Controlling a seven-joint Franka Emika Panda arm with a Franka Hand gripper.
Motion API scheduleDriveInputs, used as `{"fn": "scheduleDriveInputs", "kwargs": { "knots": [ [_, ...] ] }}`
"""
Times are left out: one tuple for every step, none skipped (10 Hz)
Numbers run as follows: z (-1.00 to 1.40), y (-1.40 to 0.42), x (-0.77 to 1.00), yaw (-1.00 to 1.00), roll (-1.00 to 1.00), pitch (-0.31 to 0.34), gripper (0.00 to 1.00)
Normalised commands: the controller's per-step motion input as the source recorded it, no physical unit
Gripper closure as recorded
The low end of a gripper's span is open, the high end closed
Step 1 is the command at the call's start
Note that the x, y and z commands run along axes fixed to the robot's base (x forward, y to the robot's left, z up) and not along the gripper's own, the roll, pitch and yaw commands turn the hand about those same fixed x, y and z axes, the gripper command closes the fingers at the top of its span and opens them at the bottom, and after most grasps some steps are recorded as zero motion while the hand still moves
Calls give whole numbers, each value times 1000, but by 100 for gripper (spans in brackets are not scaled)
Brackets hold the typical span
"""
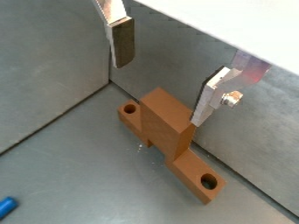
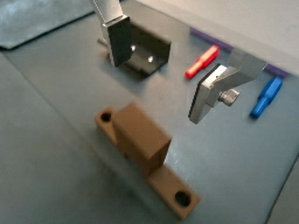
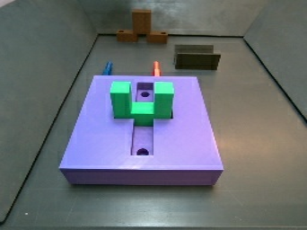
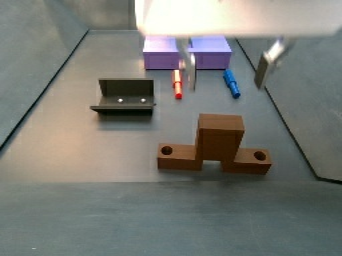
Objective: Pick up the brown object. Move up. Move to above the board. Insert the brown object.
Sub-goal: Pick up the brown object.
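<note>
My gripper (image 1: 176,77) hangs above the brown object (image 1: 167,129), fingers spread wide, nothing between them. Not yet touching the piece.

The brown object sits on the grey floor, close to a wall. In a side view (image 3: 142,27) it's at the far end, well apart from the board (image 3: 144,135). It stands with the crossbar flat on the floor, a hole at each end, and the thick stem sticking up (image 4: 217,142).

Risks from here:
- Both fingers are still high above the stem; one looks closer to it, the opposite finger (image 1: 121,42) looks higher and farther off. If I close off-centre, one pad hits first and shoves or twists the piece rather than clamping it.
- The wall is close. Tight clearance on that side; a finger could scrape the wall on descent.
- If I descend too shallow, I pinch only the top edge of the stem and it can slip or tilt on the lift.
- Any tilt in the grasp carries to the insertion: the slot in the board by the green block (image 3: 142,99) looks snug, so a skewed piece would likely jam on the rim.
- Transit path passes the fixture (image 4: 124,97), red peg (image 4: 178,86) and blue peg (image 4: 231,82); lifting too low could clip them.
</note>
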Motion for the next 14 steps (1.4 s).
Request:
{"fn": "scheduleDriveInputs", "kwargs": {
  "knots": [
    [-789,0,31,0,117,24,0],
    [-700,63,-109,-97,77,24,0],
    [-414,309,-174,-191,0,40,0],
    [-251,377,-57,-260,0,41,0],
    [-180,334,0,-331,-21,29,0],
    [-154,203,9,-243,-51,11,0],
    [-120,0,320,-94,-60,9,0],
    [-154,26,249,-103,-67,0,0],
    [-169,106,134,-91,-66,0,0],
    [-146,14,137,0,-69,0,0],
    [-120,0,69,0,-69,0,0],
    [-86,-49,-17,0,-39,0,0],
    [-66,-54,-94,0,-27,-19,0],
    [-114,0,-86,0,-21,-21,0]
  ]
}}
